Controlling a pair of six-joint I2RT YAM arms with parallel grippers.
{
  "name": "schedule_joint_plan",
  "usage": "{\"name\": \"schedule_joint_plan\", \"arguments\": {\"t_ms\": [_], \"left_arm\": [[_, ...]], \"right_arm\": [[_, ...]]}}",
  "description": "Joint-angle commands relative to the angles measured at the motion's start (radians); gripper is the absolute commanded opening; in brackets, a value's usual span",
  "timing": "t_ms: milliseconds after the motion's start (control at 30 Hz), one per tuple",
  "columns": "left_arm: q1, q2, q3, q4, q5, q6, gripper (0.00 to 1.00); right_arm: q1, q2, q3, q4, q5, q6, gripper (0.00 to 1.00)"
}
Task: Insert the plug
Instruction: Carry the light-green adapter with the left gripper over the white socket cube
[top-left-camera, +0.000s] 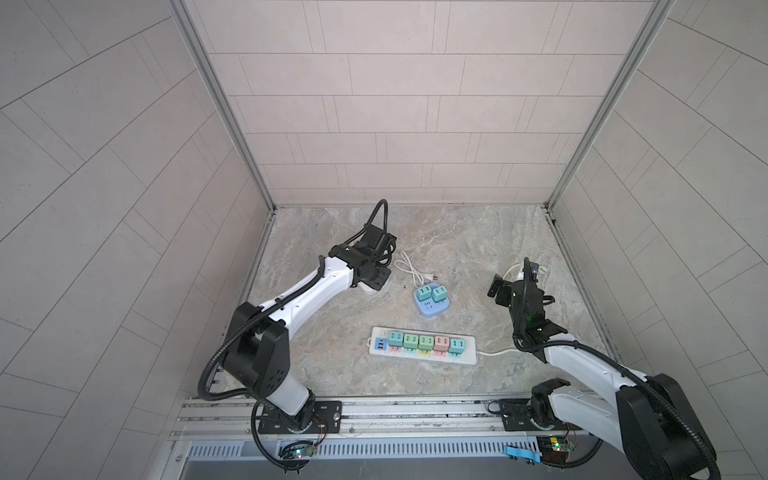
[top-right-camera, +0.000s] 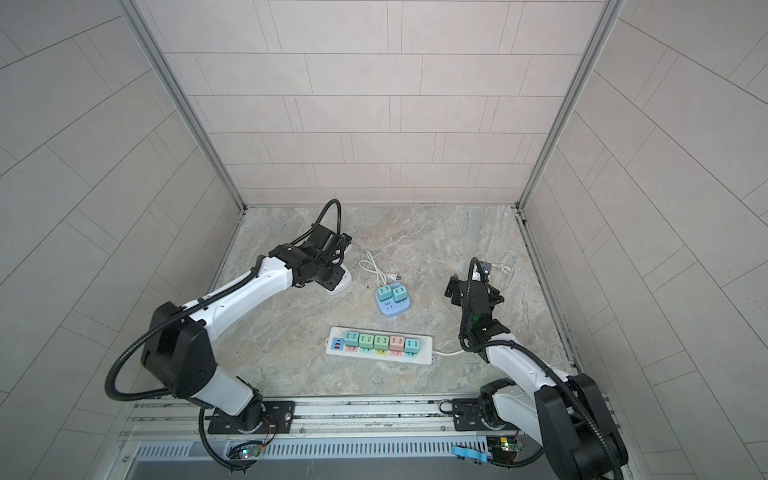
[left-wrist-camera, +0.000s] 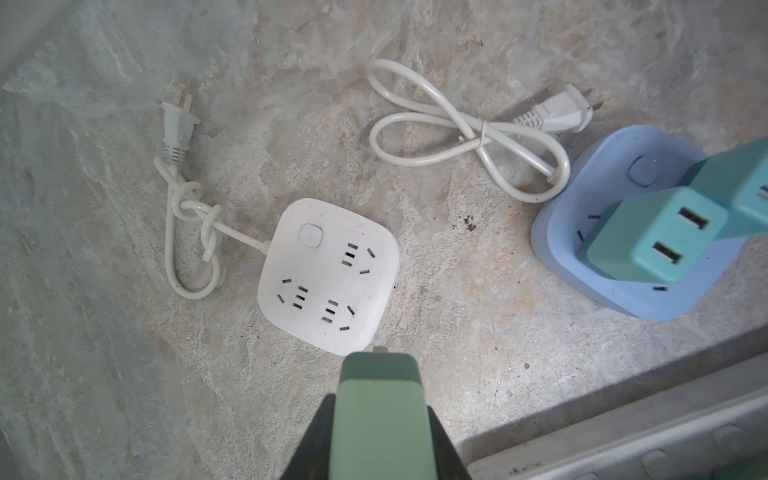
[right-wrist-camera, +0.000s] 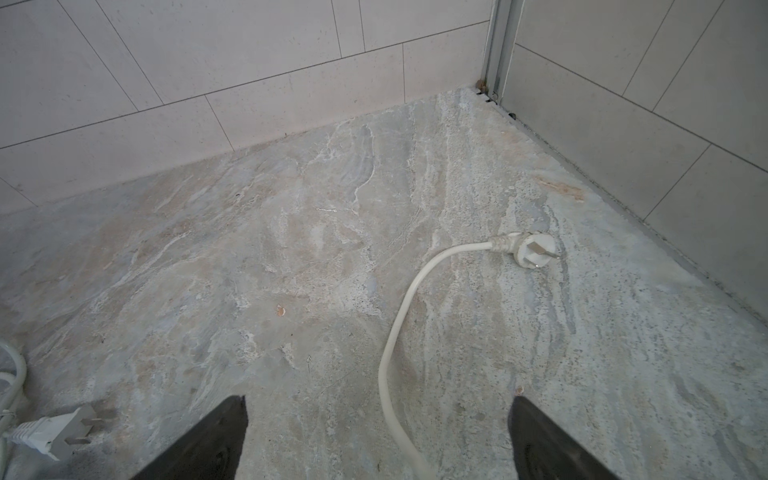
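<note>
L end effector (left-wrist-camera: 379, 409) holds the green plug (left-wrist-camera: 376, 378) tight, just by the edge of the white socket box (left-wrist-camera: 328, 270), prob. not touching yet; next it must line pins (left-wrist-camera: 378, 350) up w/ holes (left-wrist-camera: 350, 254) & push down; R end effector (right-wrist-camera: 378, 401) is wide open, empty.

No readable text, white square socket (left-wrist-camera: 328, 274) apparently unmarked, long power strip (top-left-camera: 468, 354) too small to tell.

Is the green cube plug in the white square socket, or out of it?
Out. The left gripper is shut on the green cube plug, and all three outlets of the white square socket are empty.
</note>
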Motion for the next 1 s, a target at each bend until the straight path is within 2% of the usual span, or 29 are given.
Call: {"name": "schedule_joint_plan", "arguments": {"t_ms": [0,133,333,500,700,967], "left_arm": [[0.005,0.044,0.043,-0.09,-0.007,0.045,0.0],[0.005,0.111,0.09,-0.138,-0.049,0.057,0.0],[0.004,0.17,0.114,-0.129,-0.017,0.093,0.0],[0.012,0.201,0.118,-0.118,-0.069,0.132,0.0],[0.032,0.244,0.156,-0.114,-0.038,0.163,0.0],[0.054,0.335,0.252,-0.111,-0.057,0.184,0.0]], "right_arm": [[-0.002,0.02,0.033,-0.03,-0.012,-0.002,1.0],[-0.002,0.034,0.044,-0.034,-0.017,-0.005,1.0],[0.0,0.039,0.046,-0.033,-0.028,-0.01,1.0],[0.0,0.038,0.046,-0.034,-0.031,-0.012,1.0],[0.0,0.045,0.049,-0.034,-0.036,-0.014,1.0],[0.001,0.048,0.053,-0.035,-0.039,-0.017,1.0]]}}
